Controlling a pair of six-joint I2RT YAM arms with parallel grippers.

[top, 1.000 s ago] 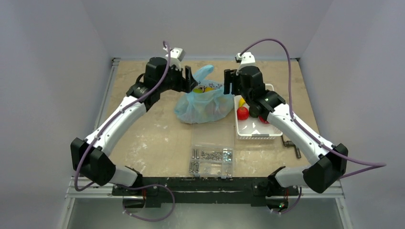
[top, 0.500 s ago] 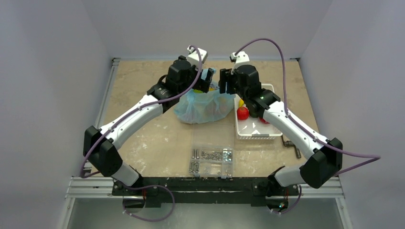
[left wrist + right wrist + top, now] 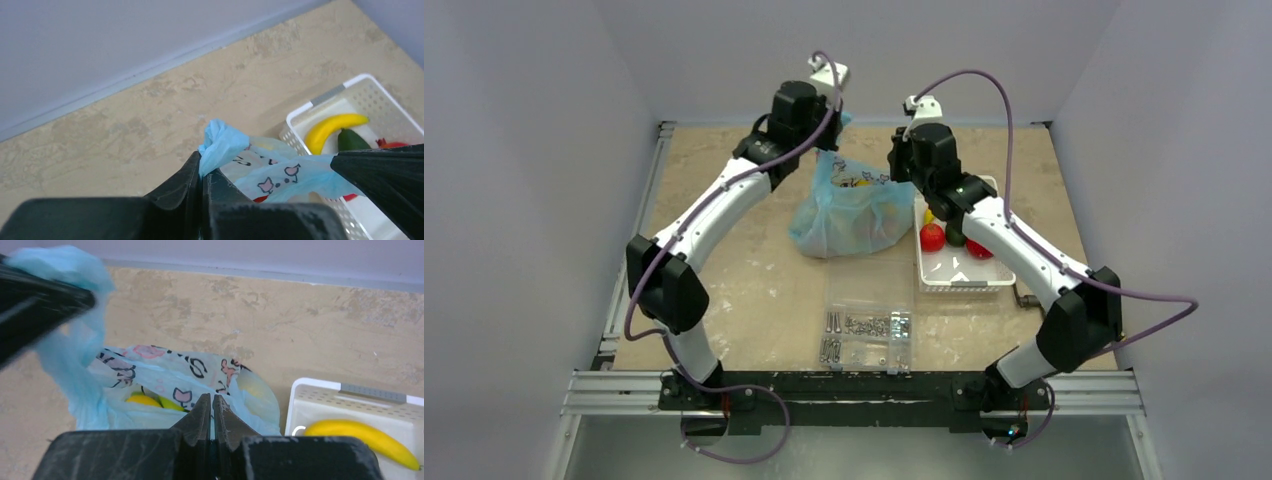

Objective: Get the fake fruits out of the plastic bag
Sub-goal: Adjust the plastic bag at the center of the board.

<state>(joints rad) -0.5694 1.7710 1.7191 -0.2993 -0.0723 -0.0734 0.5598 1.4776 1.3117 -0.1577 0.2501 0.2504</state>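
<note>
- The left pincer (image 3: 201,169) clamps the plastic bag (image 3: 849,215) by its handle.
- The right pincer (image 3: 211,407) pinches the opposite rim.
- The plastic bag rests on the tabletop (image 3: 744,280) just beside the white basket (image 3: 959,288), fake fruits (image 3: 142,400) inside.

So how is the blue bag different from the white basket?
The bag is soft, see-through blue with cartoon prints; the basket is stiff, white and holed. The left gripper and right gripper pinch the bag; nothing holds the basket. Both have fake fruits inside.

blue printed bag (image 3: 165,372), yellow, perhaps green fruits (image 3: 145,400)
</note>
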